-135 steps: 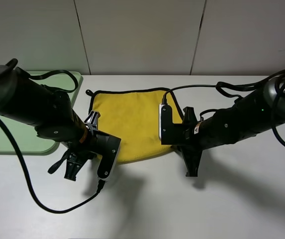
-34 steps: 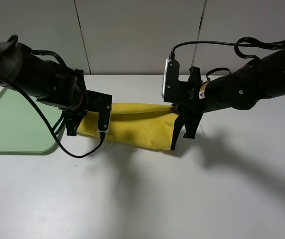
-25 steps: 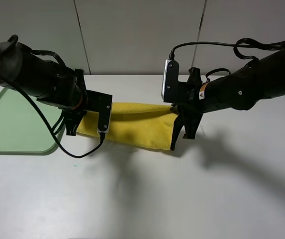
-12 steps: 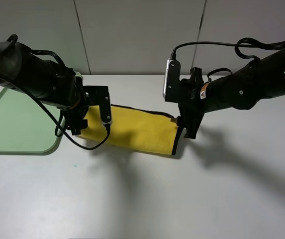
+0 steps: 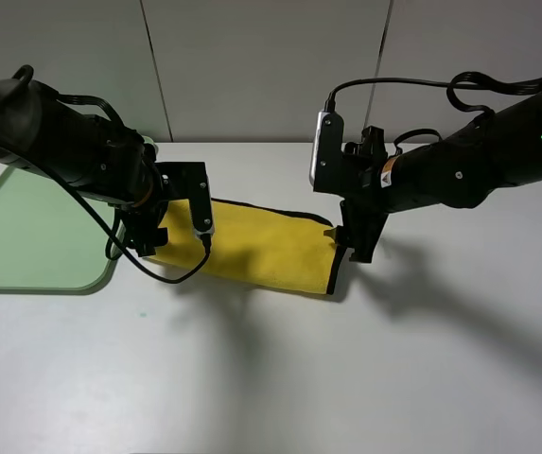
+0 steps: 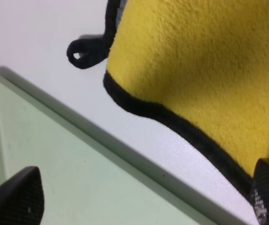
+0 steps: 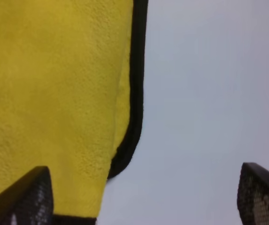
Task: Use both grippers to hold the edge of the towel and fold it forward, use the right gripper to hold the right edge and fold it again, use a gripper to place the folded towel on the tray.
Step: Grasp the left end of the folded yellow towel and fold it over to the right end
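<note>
Loosely, the fluffy yellow black-trimmed towel [image 5: 261, 248] lay beneath the spread-open left claw [image 5: 148, 244] and right claw [image 5: 356, 248]; only the left wrist view showed its corner loop [image 6: 85, 50].

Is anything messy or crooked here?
A little. The folded towel lies slanted on the table, with its right end nearer the front than its left end. Nothing looks spilled or broken.
</note>
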Action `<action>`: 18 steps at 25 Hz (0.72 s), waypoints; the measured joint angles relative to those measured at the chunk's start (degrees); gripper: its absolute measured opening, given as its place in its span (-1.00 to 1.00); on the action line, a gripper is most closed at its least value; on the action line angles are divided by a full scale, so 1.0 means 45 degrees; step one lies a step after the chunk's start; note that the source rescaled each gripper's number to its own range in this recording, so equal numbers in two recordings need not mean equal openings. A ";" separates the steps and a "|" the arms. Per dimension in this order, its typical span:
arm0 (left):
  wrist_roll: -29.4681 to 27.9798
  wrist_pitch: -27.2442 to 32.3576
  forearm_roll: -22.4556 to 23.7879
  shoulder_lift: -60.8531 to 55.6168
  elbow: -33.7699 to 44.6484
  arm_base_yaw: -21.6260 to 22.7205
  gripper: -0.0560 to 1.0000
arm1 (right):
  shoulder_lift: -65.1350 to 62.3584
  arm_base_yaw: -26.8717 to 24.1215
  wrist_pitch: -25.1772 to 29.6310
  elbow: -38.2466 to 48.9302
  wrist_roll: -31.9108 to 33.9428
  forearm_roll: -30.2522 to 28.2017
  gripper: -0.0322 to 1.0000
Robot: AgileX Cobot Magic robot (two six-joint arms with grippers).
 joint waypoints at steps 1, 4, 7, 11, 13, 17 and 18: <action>0.0000 0.0000 0.0000 0.0000 0.0000 0.0000 0.76 | 0.0000 0.0000 -0.0079 0.0000 0.0000 0.0032 0.82; 0.0000 0.0000 0.0000 0.0000 0.0000 0.0000 0.76 | 0.0000 0.0000 -0.0369 0.0000 0.0000 0.0281 0.95; -0.0014 0.0000 0.0000 0.0000 0.0000 0.0000 0.76 | 0.0000 0.0000 -0.0656 0.0000 0.0014 0.0641 0.98; -0.0014 0.0000 0.0000 0.0000 0.0000 0.0000 0.80 | 0.0000 0.0000 -0.0710 0.0000 0.0029 0.1469 0.99; -0.0014 0.0000 0.0000 0.0000 0.0000 0.0000 0.81 | -0.0133 0.0000 -0.0715 0.0025 0.0029 0.1918 1.00; -0.0014 0.0000 0.0000 0.0000 0.0000 0.0000 0.81 | -0.0781 0.0000 -0.0701 0.0038 0.0029 0.3030 1.00; -0.0014 0.0000 0.0000 0.0000 0.0000 0.0000 0.81 | -0.0976 0.0000 -0.0656 0.0038 0.0029 0.3400 1.00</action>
